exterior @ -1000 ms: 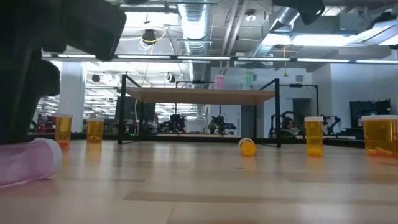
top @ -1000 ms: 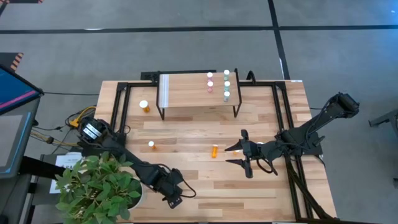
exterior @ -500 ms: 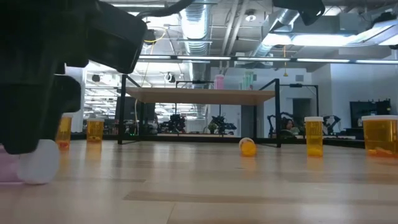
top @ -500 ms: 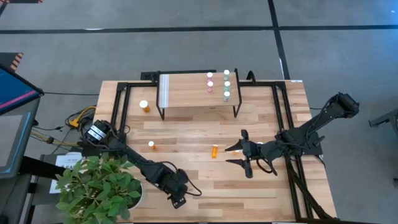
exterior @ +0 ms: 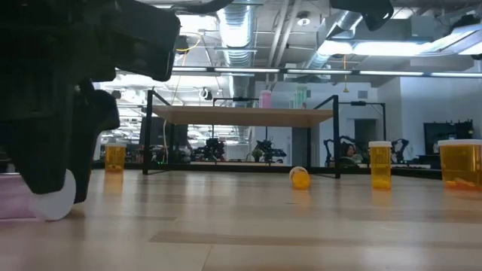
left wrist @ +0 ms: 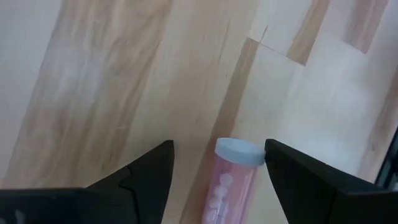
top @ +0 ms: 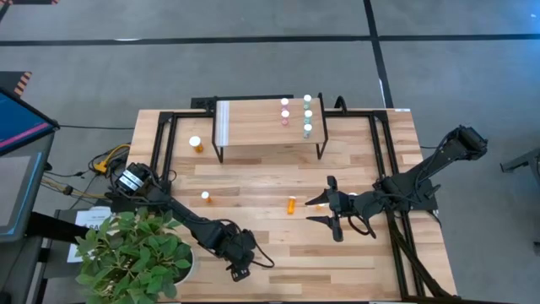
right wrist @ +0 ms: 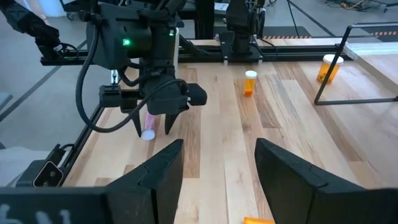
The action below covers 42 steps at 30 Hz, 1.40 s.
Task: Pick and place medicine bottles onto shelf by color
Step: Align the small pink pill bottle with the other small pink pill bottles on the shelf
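Observation:
A pink medicine bottle [left wrist: 233,183] with a white cap [exterior: 54,203] lies on its side on the table near the front edge. My left gripper [left wrist: 217,149] points down over it, open, with one finger on each side of the bottle's cap end. My right gripper [top: 325,209] hangs open above the table's right middle, beside an orange bottle [top: 292,204] lying on its side. The shelf [top: 253,127] stands at the far middle, with pink [top: 285,108] and pale green bottles [top: 308,114] upright near its right end. My left gripper comes from above and straddles the pink bottle at its cap end [left wrist: 239,149], the fingers lying across the bottle, which rests on the table. One fingertip [left wrist: 273,152] stands right at the cap's rim; I cannot tell whether it touches.
An orange bottle [top: 196,144] stands left of the shelf, and a small one [top: 205,196] sits at the left middle. A potted plant [top: 135,253] fills the near left corner. Black frame rails [top: 156,152] run along both sides.
My left gripper has rolled about the line along which it points, and its fingers now stand on either side of the pink bottle's cap end. In the low view the gripper now hides part of the bottle's body. The bottle has turned a little.

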{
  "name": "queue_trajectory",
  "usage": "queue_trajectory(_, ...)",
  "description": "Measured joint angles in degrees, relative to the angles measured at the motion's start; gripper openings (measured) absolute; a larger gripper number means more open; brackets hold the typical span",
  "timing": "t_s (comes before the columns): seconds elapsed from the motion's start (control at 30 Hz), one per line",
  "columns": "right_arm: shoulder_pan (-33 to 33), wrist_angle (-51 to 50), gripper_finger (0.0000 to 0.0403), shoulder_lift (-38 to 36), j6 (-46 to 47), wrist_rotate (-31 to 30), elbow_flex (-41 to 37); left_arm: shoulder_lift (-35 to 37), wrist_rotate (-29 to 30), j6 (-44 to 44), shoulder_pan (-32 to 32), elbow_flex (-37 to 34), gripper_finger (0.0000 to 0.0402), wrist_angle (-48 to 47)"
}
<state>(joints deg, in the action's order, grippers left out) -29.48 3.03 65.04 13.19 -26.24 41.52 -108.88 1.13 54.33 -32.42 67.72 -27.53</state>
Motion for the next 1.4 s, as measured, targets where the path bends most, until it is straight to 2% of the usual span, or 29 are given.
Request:
queue_trajectory(0.13,0.01,0.0,0.0217,0.0,0.0,0.0,0.0,0.0,-0.25,-1.04,-0.04,0.0,0.0222,-0.01)
queue_trajectory(0.37,0.0,0.0,0.0217,0.0,-0.04,0.0,0.0,0.0,-0.8,-1.4,-0.17,0.0,0.0163,0.04)
queue_trajectory(0.67,0.01,-0.01,0.0217,0.0,-0.04,0.0,0.0,0.0,-1.98,-2.58,0.03,0.0,0.0106,0.81)
queue_trajectory(0.93,0.0,-0.01,0.0217,0.0,-0.02,-0.01,0.0,1.94,-0.17,-6.87,1.68,0.0,0.009,3.06)
queue_trajectory(1.07,0.01,-0.02,0.0217,0.0,-0.05,-0.02,0.0,5.82,7.18,-10.35,2.48,0.0,0.0093,3.01)
queue_trajectory(1.3,-0.04,-0.02,0.0217,0.0,-0.17,-1.69,-0.02,16.47,34.51,-23.04,2.82,0.0,0.0094,7.63)
queue_trajectory(1.37,-0.12,0.0,0.0217,0.0,-0.17,-1.68,-0.02,18.74,39.62,-29.21,3.57,0.0,0.0094,12.81)
queue_trajectory(1.4,-0.12,0.0,0.0217,0.0,-0.17,-1.7,-0.02,19.68,40.32,-32.68,4.15,0.02,0.0094,15.43)
